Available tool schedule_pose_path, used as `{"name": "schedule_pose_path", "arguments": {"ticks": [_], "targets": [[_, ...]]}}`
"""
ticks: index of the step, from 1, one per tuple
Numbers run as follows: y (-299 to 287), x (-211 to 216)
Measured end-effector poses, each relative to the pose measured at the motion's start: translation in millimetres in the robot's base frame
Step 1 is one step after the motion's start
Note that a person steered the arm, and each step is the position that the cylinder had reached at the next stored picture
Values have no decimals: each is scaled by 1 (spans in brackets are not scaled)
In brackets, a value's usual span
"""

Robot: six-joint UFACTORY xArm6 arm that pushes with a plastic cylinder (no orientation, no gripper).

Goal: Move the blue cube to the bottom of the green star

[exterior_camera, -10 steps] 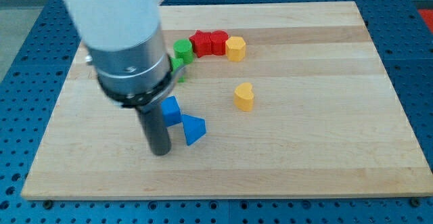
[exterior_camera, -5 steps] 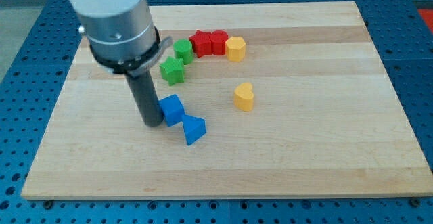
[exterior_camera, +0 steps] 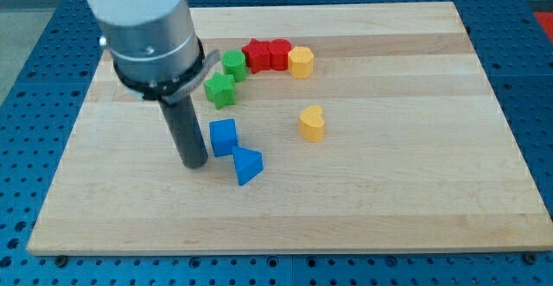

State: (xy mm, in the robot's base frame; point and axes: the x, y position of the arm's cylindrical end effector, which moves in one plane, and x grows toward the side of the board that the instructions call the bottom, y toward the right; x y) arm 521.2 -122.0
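Nearest the view's bottom, a blue triangular block [exterior_camera: 247, 165] lies on the wooden table [exterior_camera: 415, 191]. Just above it at the view's left sits the blue cube [exterior_camera: 223, 136], touching or nearly touching it. My tip [exterior_camera: 193, 162] rests on the table just left of the cube; the rod carries no jaws. Farther up, the green star [exterior_camera: 220, 89] stands apart from the cube, almost straight above it. Right of them lies a yellow heart-shaped block [exterior_camera: 312, 123]. Farthest back, a green cylinder [exterior_camera: 233, 64], two red blocks [exterior_camera: 267, 54] and a yellow block [exterior_camera: 300, 62] form a row.
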Motion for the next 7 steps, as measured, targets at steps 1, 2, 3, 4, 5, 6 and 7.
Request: {"name": "schedule_pose_path", "arguments": {"ticks": [1, 2, 3, 4, 5, 6, 7], "targets": [[7, 21], [16, 2], [16, 2], [16, 1], [17, -39], [17, -40], [17, -40]]}}
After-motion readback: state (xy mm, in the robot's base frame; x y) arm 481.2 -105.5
